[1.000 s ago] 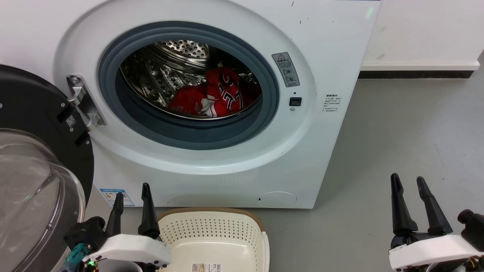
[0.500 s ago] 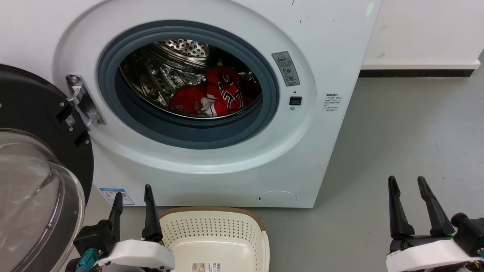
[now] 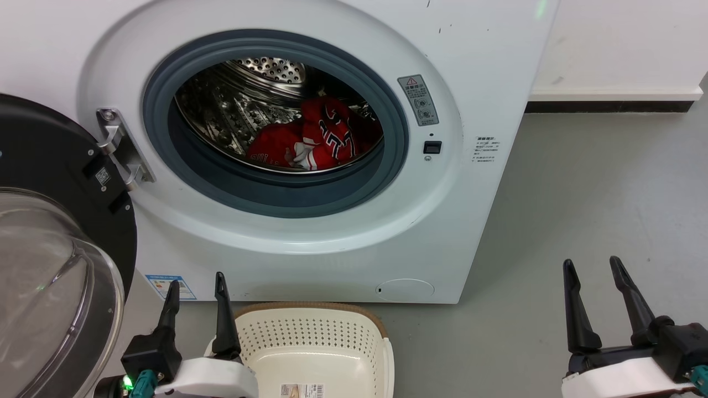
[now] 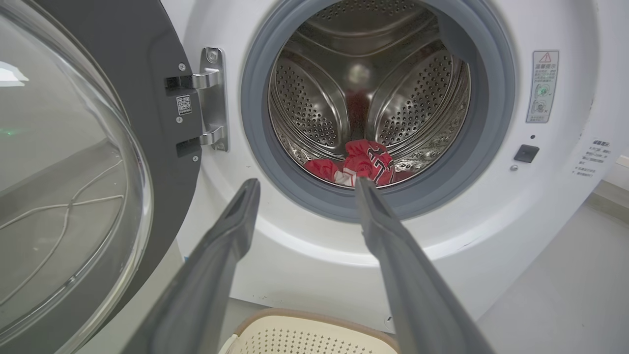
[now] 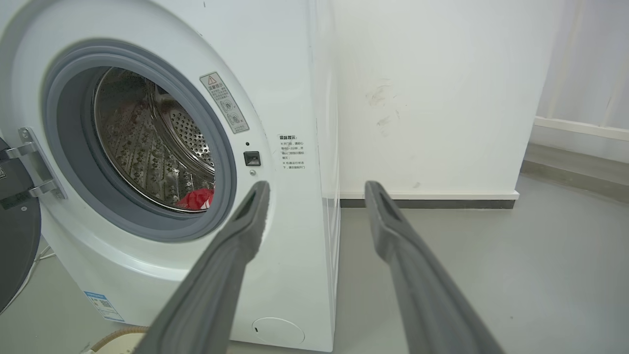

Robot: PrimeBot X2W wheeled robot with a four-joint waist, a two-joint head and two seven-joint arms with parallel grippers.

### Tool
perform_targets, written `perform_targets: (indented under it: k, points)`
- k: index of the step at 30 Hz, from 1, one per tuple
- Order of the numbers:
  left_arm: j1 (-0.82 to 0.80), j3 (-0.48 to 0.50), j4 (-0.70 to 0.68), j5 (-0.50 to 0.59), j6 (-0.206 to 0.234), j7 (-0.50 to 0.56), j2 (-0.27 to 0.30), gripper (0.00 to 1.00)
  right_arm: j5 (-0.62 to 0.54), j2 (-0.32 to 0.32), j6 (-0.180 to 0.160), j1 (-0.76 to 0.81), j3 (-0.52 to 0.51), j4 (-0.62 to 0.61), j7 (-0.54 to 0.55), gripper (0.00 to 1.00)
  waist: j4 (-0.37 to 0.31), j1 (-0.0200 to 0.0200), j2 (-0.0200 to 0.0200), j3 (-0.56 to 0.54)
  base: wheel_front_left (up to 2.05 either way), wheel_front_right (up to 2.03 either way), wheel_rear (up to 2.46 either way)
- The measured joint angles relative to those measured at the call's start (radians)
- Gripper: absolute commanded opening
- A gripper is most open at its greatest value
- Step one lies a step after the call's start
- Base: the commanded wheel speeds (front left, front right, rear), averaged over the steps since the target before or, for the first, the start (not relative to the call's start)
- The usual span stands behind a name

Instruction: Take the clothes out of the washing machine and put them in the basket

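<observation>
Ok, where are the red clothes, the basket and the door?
clothes [image 3: 338, 141]: head view, the jersey's black-and-white numerals.
basket [image 3: 310, 334]: head view, perforated back wall.
door [image 3: 36, 282]: head view, clear glass bulge.

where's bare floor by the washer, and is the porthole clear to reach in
Bare grey floor lies right of the washing machine, bordered by the wall skirting and the right gripper. The basket shows only a label. The porthole is clear; the clothes lie low in the drum. Crowded: door and left gripper beside the basket's left.
</observation>
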Motion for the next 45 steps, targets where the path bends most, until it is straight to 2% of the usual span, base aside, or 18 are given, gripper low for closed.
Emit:
perform_targets:
  k: [24,45]
  points:
    - [0.021,0.0,0.007,0.164,0.003,-0.044,-0.007,1.0,-0.183,0.0,0.0,0.025,0.012,-0.03,-0.044,1.0,-0.002,0.0,0.0,-0.003,0.0,0.0,0.0]
    - [0.022,0.003,0.027,0.138,-0.007,-0.047,-0.007,1.0,-0.179,0.0,0.0,0.03,0.011,-0.025,-0.047,1.0,-0.001,0.0,0.0,0.0,0.0,0.0,0.0]
